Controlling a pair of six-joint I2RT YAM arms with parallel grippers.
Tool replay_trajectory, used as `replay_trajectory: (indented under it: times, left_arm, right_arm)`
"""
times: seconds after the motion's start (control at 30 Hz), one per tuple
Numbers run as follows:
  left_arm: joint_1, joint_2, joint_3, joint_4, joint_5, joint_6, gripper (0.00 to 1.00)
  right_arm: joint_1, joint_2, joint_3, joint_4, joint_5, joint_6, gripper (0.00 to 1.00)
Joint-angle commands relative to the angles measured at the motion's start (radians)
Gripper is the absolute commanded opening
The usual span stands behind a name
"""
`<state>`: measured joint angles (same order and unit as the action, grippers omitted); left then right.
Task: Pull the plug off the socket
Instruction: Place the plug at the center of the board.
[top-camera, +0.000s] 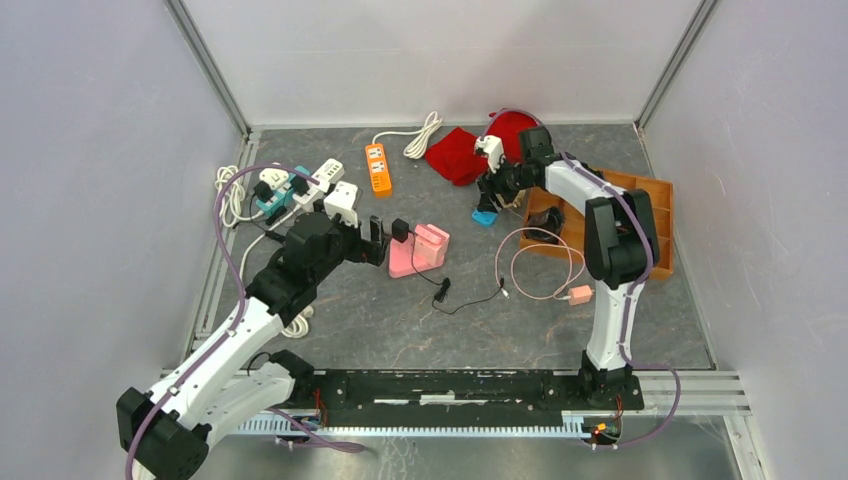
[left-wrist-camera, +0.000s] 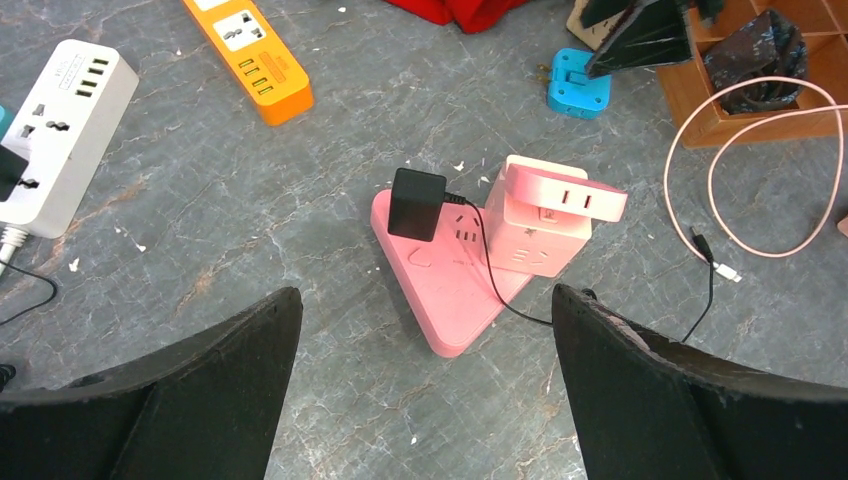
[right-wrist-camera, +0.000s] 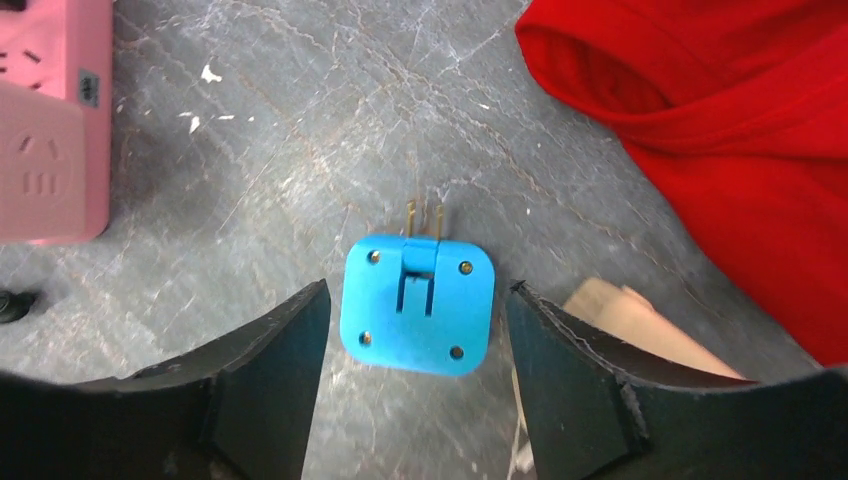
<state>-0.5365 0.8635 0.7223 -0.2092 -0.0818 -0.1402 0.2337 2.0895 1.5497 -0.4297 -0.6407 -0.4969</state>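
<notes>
left end effector (left-wrist-camera: 425, 293) wide open facing black plug (left-wrist-camera: 417, 204), prongs hidden in pink socket (left-wrist-camera: 450, 300); right end effector (right-wrist-camera: 418, 288) open around blue plug (right-wrist-camera: 418, 310).

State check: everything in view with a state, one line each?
pink socket: lying flat, black adapter plugged in.
black adapter: seated, not yet pulled.
blue plug: lying loose, prongs out, ungripped.
left tool: open, aimed at pink socket.
right tool: open, straddling blue plug.
orange strip: nothing plugged in.
</notes>
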Motion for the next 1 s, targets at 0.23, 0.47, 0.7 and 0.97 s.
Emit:
replay_trajectory:
  times: [0.23, 0.47, 0.7, 0.97]
  left_arm:
    - [-0.003, -0.005, -0.026, 0.053, 0.06, 0.058, 1.0]
    - [-0.003, -0.033, -0.103, 0.176, 0.222, 0.079, 1.0]
    - [-0.002, -0.096, -0.237, 0.366, 0.307, -0.092, 1.0]
    - [-0.006, -0.099, -0.352, 0.555, 0.303, -0.297, 0.98]
  right_arm:
    - [0.002, -0.437, -0.244, 0.092, -0.114, -0.089, 0.75]
    - [0.048, -0.692, -0.434, 0.144, -0.256, -0.163, 0.77]
    - [0.156, -0.888, -0.648, 0.33, -0.234, -0.156, 0.92]
    - [0.232, -0.827, -0.64, 0.368, -0.131, -0.023, 0.9]
